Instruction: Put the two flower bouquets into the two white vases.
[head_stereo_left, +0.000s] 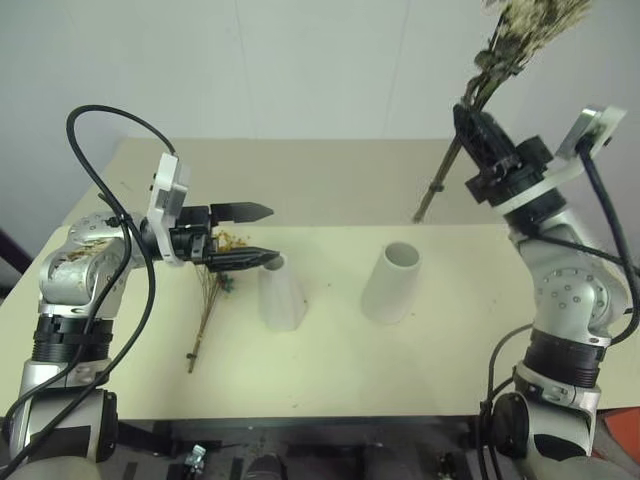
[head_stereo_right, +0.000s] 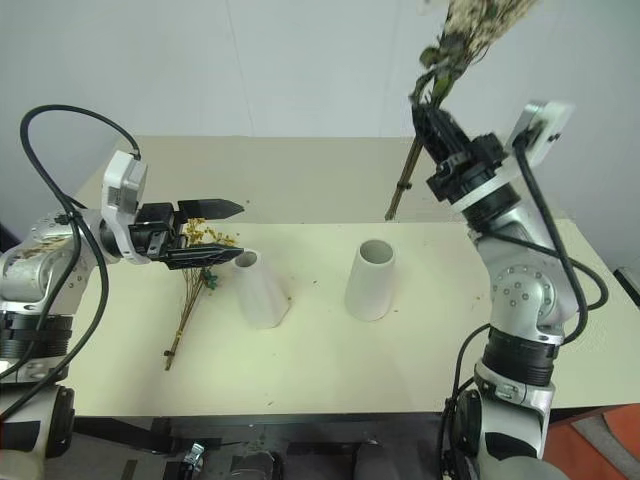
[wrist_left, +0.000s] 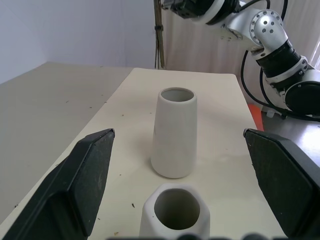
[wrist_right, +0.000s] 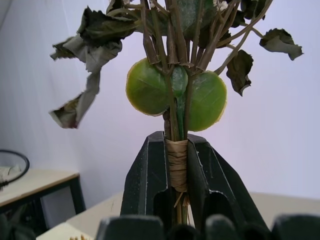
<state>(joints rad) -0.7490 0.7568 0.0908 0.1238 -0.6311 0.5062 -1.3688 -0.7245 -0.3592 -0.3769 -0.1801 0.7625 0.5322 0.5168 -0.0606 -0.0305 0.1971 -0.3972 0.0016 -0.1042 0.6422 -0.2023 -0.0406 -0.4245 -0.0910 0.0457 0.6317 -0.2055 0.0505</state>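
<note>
Gripping the eucalyptus bouquet (head_stereo_left: 520, 40) by its bound stems, right end effector (head_stereo_left: 470, 110) raised above the worktop (head_stereo_left: 450, 340) | left end effector (head_stereo_left: 262, 235) fingers spread, over slim vase (head_stereo_left: 280, 295) | yellow bouquet (head_stereo_left: 208, 300) lying beside it | wide vase (head_stereo_left: 390, 283) upright, right of slim vase
</note>
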